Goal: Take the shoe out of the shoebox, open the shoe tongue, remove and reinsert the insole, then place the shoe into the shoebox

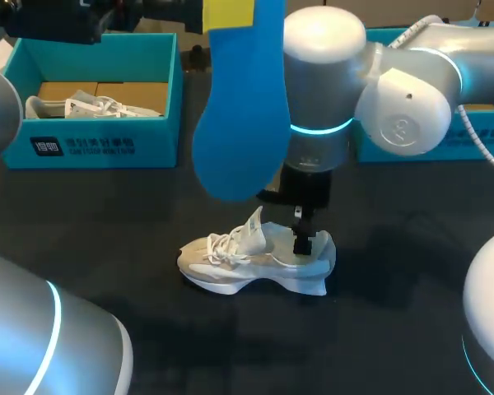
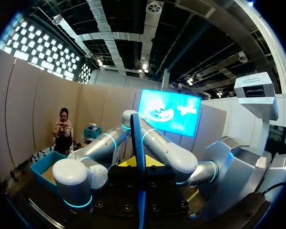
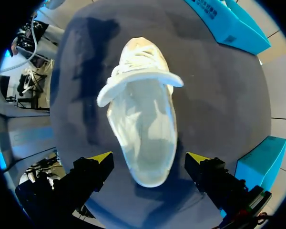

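White laced trainer (image 1: 255,259): right end effector (image 3: 150,158) stood released astride its heel. Left end effector (image 1: 229,11), cropped above it, gripped flat blue insole (image 1: 239,123).

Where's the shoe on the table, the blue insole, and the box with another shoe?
shoe (image 1: 222,267): head view, side below the laces.
insole (image 1: 239,123): head view, its flat middle.
box (image 1: 99,130): head view, its front wall.

The blue insole (image 1: 235,123) hangs above the white shoe (image 1: 239,267).
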`<state>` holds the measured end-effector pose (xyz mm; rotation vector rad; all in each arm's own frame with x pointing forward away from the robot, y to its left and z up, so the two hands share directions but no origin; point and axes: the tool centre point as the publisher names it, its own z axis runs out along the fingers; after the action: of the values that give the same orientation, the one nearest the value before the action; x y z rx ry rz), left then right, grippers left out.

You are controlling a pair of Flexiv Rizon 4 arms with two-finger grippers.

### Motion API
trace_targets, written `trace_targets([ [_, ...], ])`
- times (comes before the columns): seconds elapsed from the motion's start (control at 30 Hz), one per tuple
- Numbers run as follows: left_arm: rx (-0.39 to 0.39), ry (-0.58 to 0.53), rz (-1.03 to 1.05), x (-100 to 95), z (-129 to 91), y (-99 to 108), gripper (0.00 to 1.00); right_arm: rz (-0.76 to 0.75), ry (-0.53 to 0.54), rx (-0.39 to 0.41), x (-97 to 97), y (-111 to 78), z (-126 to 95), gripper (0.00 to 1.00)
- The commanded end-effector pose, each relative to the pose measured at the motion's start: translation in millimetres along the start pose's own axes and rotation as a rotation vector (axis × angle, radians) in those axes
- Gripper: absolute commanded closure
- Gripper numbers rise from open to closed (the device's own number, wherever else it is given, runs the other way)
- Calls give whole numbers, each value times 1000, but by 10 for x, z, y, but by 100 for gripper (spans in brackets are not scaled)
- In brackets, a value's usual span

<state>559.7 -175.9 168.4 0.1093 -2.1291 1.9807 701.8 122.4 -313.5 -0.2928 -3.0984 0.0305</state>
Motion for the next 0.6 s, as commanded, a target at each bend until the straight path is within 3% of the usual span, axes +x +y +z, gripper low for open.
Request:
trace_targets([
  [0.03, -4, 0, 0, -10, 15, -17, 100, -11, 9, 6, -126, 75, 31, 0],
  [0.6, -4, 0, 0, -10, 15, -17, 100, -19, 42, -20, -274, 243, 385, 0],
])
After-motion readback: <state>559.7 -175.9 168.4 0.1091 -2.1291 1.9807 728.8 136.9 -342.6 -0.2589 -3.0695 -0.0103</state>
